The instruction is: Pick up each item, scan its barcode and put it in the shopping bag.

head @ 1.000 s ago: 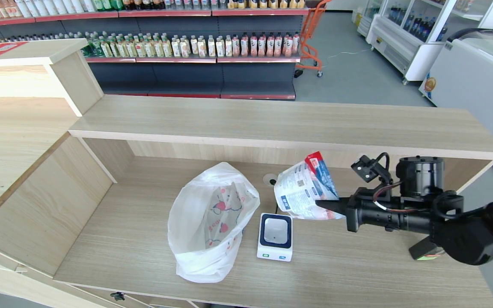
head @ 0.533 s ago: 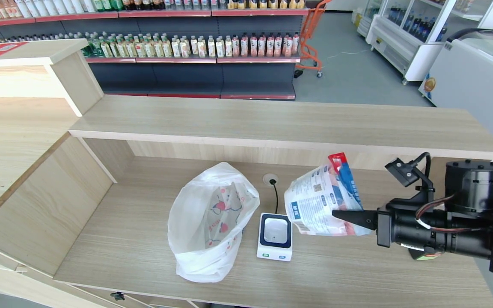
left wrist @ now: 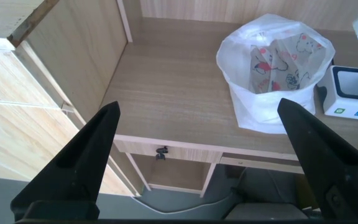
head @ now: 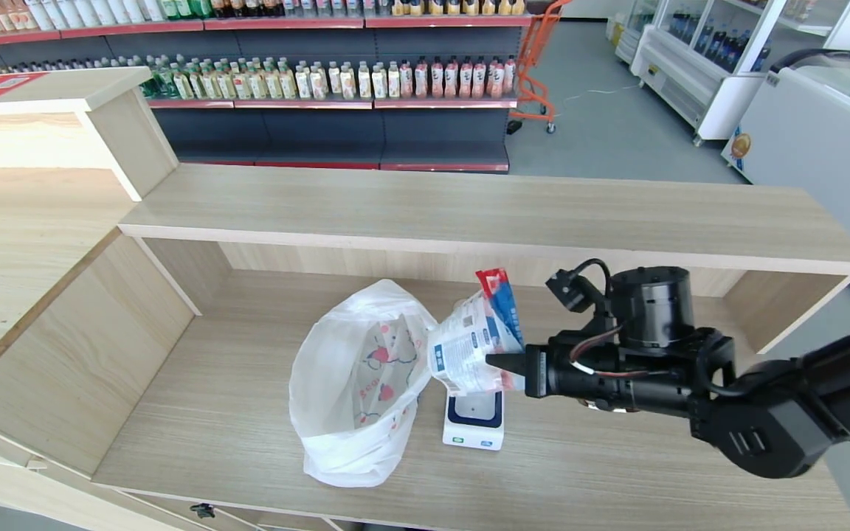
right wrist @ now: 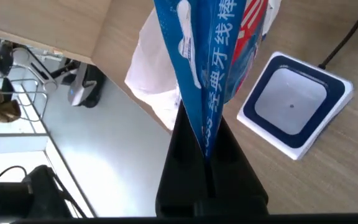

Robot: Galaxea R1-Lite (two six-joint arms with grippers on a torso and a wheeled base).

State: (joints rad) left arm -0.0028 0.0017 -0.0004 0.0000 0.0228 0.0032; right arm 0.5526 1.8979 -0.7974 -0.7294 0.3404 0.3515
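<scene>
So, worktop (head: 233,413): pale wood-grain, sunk below a raised customer ledge (head: 469,210) of the same wood, with a side panel on the robot's left.
Room: a shop, with shelves of bottles (head: 336,77) behind the ledge, an orange trolley (head: 539,66) at the aisle end, and glass-fronted chillers (head: 698,59) and a chest freezer (head: 823,110) beyond the right arm.
Right end effector (head: 499,361) (right wrist: 194,134): fingers pinched shut on the lower edge of a blue-and-red packet (head: 469,350) (right wrist: 210,62), which stands upright from the tips, printed white back toward the head camera.
Barcode scanner (head: 474,424) (left wrist: 353,93) (right wrist: 294,106): on the worktop directly below the right end effector's tips, window facing up.
Shopping bag (head: 355,383) (left wrist: 272,68) (right wrist: 151,74): white plastic, mouth open, just beyond the right end effector's tips on the robot's left. The packet's edge overlaps its rim in the head view; contact cannot be told. A patterned item (head: 384,361) lies inside.
Left end effector (left wrist: 197,106): fingers spread wide, holding nothing, above the worktop's near edge, with bag and scanner ahead of it.
Change: half a second ago the right arm held the packet out to the right of the scanner. It has since swung left, bringing the packet over the scanner and up to the bag. Bag and scanner have not shifted.
</scene>
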